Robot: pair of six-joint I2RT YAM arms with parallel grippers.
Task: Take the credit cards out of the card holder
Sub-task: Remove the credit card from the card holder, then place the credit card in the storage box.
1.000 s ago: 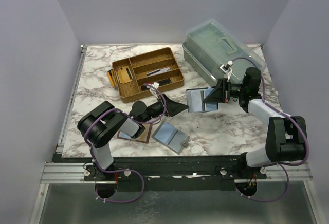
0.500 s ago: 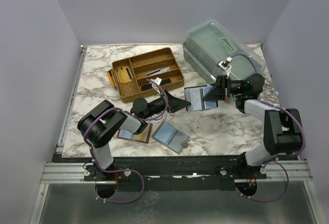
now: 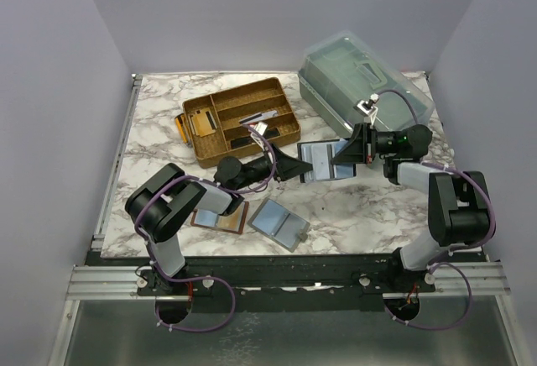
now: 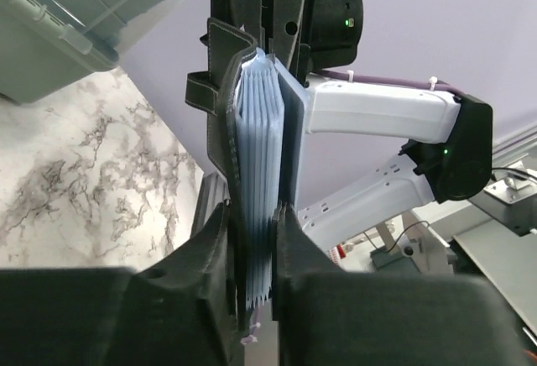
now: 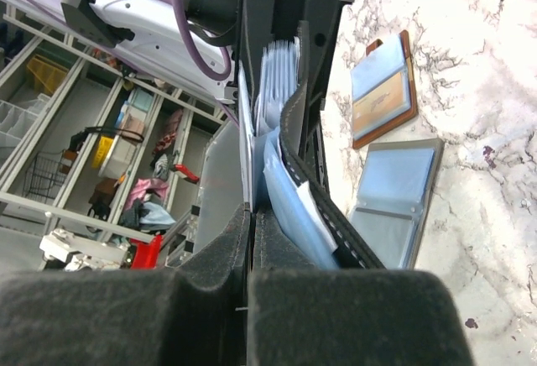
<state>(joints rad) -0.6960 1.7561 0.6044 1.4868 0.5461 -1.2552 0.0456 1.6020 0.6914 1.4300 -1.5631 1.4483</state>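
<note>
Print on gold-tan cards [image 3: 200, 121] too small to read. White tabletop [image 3: 369, 206] with grey marble veining, boxed in by plain lavender walls; cluttered shelving glimpsed beyond the rig from the right wrist. Counted three holders: black card holder [image 3: 317, 160] held clear of the tabletop mid-scene between the two arms, opened, blue-grey pockets showing; brown holder [image 3: 226, 219] with tan pockets and grey holder [image 3: 279, 223] lying open side by side near the front edge. One brown compartment tray [image 3: 243, 118], one clear lidded bin [image 3: 365, 81] at back right. Right end effector [image 5: 252, 211] pinched tight on a thin pale leaf inside the card holder. Left end effector [image 4: 252, 215] clamped either side of the card holder, its pale grey-blue pockets seen edge-on as a fanned stack; count unclear.
</note>
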